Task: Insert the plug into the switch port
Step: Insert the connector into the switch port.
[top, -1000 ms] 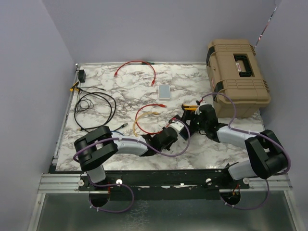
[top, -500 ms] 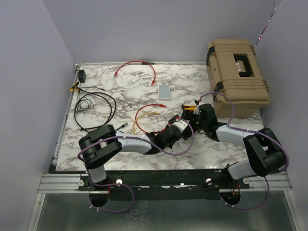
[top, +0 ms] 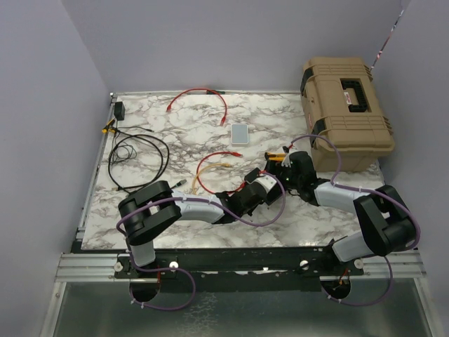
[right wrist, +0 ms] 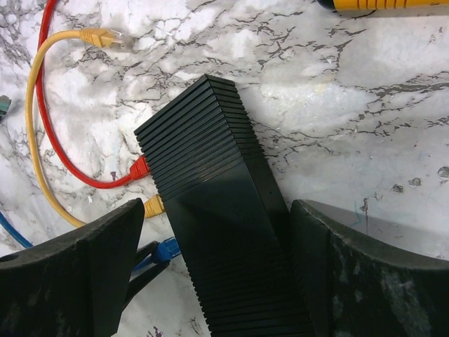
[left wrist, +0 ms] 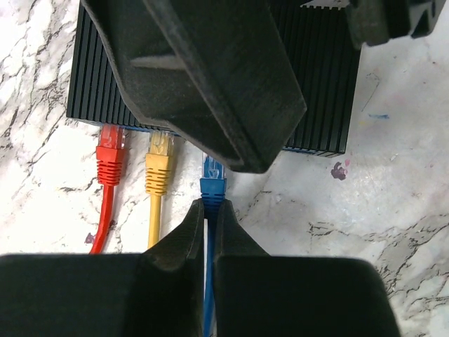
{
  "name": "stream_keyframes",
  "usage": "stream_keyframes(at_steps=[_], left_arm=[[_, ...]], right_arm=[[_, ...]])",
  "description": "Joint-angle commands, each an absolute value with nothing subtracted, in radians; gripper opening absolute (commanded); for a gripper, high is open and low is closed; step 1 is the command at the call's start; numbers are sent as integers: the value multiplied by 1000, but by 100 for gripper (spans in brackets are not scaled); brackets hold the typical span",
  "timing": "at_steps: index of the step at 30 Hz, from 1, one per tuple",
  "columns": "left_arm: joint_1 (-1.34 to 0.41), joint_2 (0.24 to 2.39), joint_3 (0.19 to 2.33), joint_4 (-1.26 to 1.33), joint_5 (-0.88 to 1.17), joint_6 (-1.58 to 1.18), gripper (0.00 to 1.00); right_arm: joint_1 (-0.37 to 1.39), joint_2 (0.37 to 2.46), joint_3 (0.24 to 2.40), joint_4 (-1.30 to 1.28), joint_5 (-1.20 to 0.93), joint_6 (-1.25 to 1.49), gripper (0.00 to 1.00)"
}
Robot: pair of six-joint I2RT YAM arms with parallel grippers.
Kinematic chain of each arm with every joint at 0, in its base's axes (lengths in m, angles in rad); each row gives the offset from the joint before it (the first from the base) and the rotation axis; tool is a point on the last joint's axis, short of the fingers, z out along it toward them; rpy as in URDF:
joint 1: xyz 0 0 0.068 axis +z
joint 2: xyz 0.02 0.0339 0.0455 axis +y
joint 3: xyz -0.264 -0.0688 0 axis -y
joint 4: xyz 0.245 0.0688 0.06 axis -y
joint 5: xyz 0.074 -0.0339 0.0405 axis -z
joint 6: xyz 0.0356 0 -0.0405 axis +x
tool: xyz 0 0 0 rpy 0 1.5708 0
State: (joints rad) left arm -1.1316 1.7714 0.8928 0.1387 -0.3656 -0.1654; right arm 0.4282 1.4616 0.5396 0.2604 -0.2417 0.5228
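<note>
We see the blue plug [left wrist: 212, 184] lined up at the port edge of the switch [left wrist: 319, 84]. It sits a little further out than the red plug [left wrist: 111, 156] and the yellow plug [left wrist: 159, 160], which are seated side by side in the sockets to its left in the left wrist view. Its very tip is hidden under a finger [left wrist: 210, 77] of the other arm, so we cannot tell whether it has entered a socket.

The left gripper [left wrist: 208, 219] is pinched tight on the tail of the blue plug, where the cable leaves it.

The switch, a ribbed black box, lies flat on the marble table [top: 175, 140], right of centre and near the front. In the top view both wrists mostly cover it.

The right gripper [right wrist: 217, 210] straddles the switch with its jaws spread wide. One finger lies along the plain long edge, and the other stands a little off the port edge, with the plugs in the gap.

A yellow-handled tool [right wrist: 386, 4] lies just beyond the switch. The yellow cable's free end [right wrist: 95, 35] rests on the marble nearby.

Further out are a small grey-white box [top: 240, 133], a loose red cable [top: 200, 95] at the back, a coiled black cable [top: 137, 158] on the left, and a tan hard case [top: 347, 112] at the right rear.
</note>
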Motion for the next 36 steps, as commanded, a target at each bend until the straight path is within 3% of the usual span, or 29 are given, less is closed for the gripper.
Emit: stream_keyframes(at_steps=[1, 18, 36], left_arm=[[-1132, 1788, 930, 122, -395, -144, 0], [-1132, 1792, 962, 111, -417, -98, 0], [-1083, 1727, 956, 170, -400, -60, 0]], right_arm=[[431, 1480, 564, 263, -277, 514, 88], [431, 1522, 577, 286, -373, 502, 83], [430, 1613, 601, 355, -618, 466, 62]])
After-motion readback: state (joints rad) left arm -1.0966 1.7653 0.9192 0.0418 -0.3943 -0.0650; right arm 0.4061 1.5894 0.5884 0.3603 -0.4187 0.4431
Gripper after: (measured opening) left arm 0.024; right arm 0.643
